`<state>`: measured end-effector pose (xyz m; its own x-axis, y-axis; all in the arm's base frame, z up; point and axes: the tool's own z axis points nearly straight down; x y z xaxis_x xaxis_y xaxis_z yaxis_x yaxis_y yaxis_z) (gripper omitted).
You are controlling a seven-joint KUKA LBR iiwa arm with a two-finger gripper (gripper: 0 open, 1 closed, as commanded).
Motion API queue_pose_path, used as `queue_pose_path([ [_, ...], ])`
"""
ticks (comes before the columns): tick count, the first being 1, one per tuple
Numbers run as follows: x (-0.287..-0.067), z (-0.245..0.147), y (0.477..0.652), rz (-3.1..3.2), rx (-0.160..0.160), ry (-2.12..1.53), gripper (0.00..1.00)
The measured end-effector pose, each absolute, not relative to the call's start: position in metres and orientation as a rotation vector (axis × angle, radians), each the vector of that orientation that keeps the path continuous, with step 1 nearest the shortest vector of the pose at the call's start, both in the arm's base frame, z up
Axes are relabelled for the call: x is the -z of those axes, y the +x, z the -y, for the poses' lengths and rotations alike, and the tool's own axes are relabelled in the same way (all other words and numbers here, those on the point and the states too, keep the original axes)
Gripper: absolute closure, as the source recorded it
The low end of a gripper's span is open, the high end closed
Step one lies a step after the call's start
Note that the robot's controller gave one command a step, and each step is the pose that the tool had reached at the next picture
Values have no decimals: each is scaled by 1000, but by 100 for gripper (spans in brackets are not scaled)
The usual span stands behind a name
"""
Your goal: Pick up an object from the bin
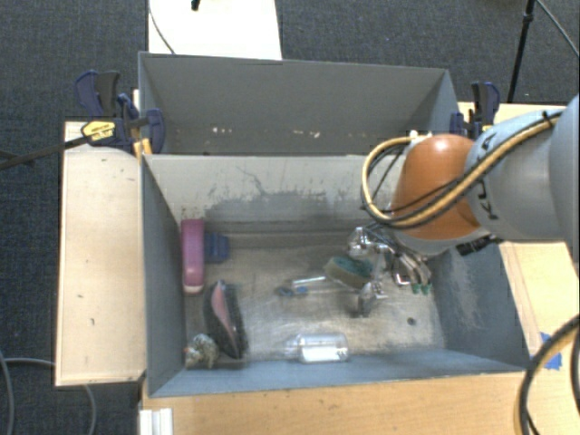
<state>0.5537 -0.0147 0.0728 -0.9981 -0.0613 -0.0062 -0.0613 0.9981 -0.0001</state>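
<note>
A clear plastic tube [315,347] lies nearest by the front wall, and behind it the gripper [365,303] hangs low over the floor of the bin [272,320], open or closed I cannot tell, just beside a teal block [344,268] right of centre, a blue-handled tool [304,285] at the block's left.

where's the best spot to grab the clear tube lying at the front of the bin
Probably its middle, coming straight down from above and closing across its narrow width. The clear tube lies flat, long side along the front wall, with nothing touching it. It sits close to that wall, so room on that side may be tight.
</note>
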Motion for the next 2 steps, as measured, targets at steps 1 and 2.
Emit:
queue_pose_path([
  [1, -75, 17, 555, -3128, 3, -100, 100],
  [2, -224, 15, 567, -3128, 2, -151, 100],
])
